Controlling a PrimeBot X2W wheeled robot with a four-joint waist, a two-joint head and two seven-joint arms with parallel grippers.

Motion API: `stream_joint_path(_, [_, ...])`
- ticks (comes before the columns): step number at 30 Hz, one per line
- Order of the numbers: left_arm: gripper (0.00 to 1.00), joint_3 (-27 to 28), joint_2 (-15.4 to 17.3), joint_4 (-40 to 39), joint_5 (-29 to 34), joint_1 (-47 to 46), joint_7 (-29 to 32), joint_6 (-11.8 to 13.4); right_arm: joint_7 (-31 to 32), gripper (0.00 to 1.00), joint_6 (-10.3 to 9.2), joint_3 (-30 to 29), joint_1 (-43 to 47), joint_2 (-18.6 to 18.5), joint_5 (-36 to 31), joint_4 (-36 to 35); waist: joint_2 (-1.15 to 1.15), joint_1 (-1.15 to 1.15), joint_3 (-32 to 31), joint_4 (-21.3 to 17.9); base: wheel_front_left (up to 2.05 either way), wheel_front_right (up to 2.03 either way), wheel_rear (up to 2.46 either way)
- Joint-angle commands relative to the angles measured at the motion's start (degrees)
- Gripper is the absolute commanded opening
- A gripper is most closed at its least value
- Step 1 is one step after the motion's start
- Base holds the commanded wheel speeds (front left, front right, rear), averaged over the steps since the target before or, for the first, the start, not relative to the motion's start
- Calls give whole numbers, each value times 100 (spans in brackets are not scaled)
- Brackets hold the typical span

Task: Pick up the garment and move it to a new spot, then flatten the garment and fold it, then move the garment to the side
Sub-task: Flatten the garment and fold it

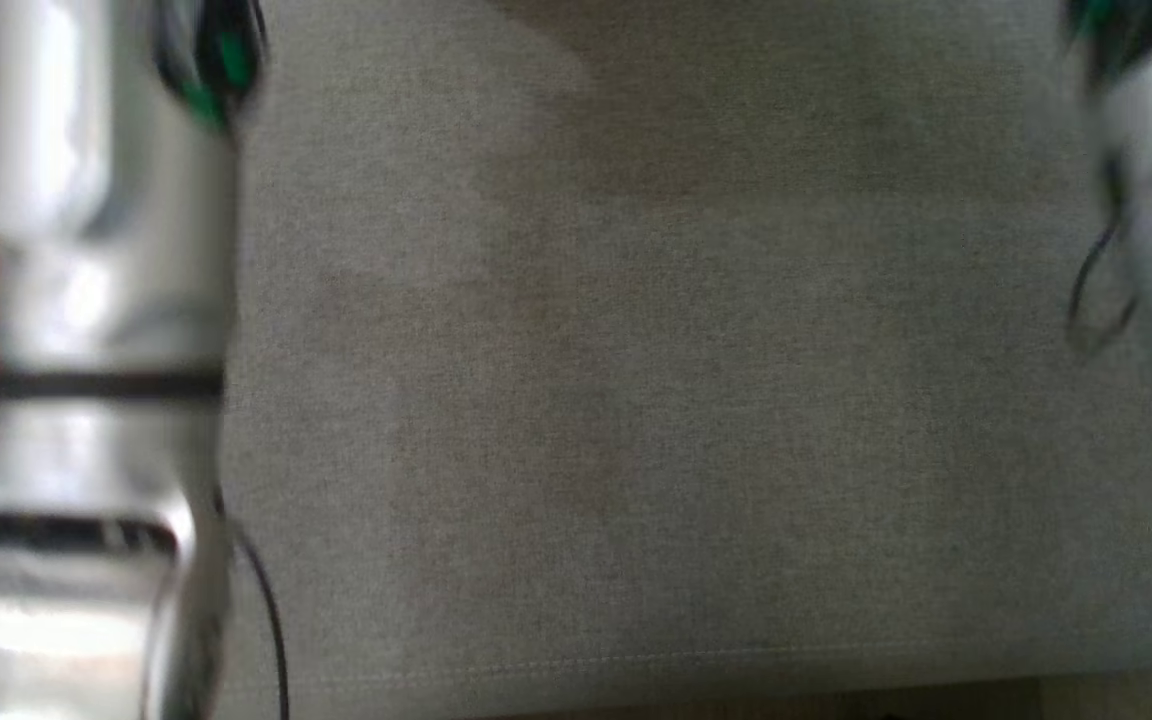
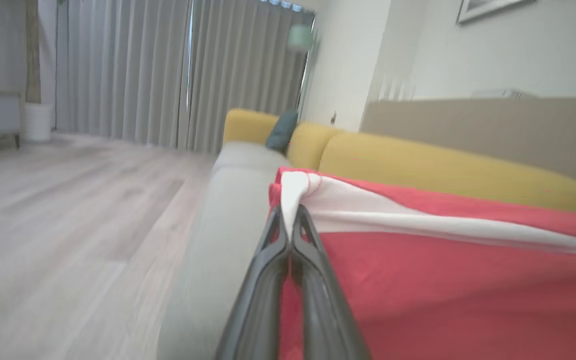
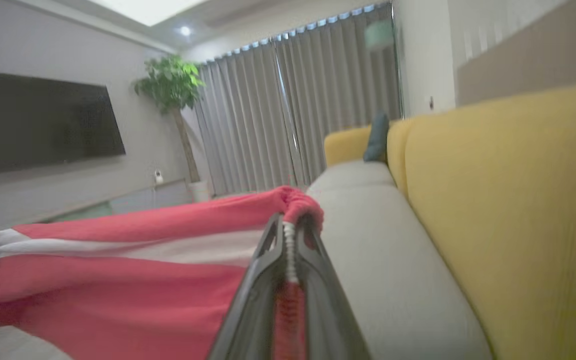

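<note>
**Left gripper (image 2: 291, 212) and right gripper (image 3: 288, 222) both clamped on the red garment**

Our left gripper has its two dark fingers pressed together on a corner of the garment (image 2: 443, 280). A white band of the cloth is pinched right at the tips. From there the red fabric spreads to the right of the fingers and below them, with the white band running along its upper edge. Just left of the fingers lies the grey sofa seat (image 2: 223, 220). Beyond it on that side is the pale wood floor (image 2: 68, 210). Ahead of the tips we see the yellow backrest (image 2: 418, 170), a dark teal cushion (image 2: 282, 131) propped against it, and grey curtains (image 2: 143, 75) further off.

Our right gripper is likewise closed tight on the cloth. A bunch of red fabric folds over its tips, and a white stitched edge shows in the narrow slit between the fingers. From this grip the garment stretches away to the left of the fingers as a long red sheet with a white stripe. The grey seat runs ahead and to the right of the fingers, and the yellow backrest rises further right. Far off to the left hang a dark television (image 3: 38, 125) and a leafy plant (image 3: 170, 82).

From the head camera, a strip of another red cloth shows on the outer side of our blurred left forearm (image 1: 106, 300). We cannot tell whether the garment's lower part touches the seat.
</note>
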Motion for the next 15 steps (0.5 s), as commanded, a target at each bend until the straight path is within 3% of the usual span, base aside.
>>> stream_joint_path(1, [0, 106, 169, -151, -92, 337, -27, -50, -27, 0, 37, 148, 358, 67, 67, -196, 0, 0, -35, -5, 0, 0, 0])
stream_joint_path(8, [0, -269, 158, -317, -827, 1985, -27, -80, -27, 0, 37, 814, 1615, -22, 644, -453, 0, 0, -221, -76, 0, 0, 0])
stream_joint_path(15, [0, -764, 156, -766, -1486, 3754, -28, 213, -28, 0, 37, 1927, 3014, -225, 1587, -641, 0, 0, -749, -138, 0, 0, 0])
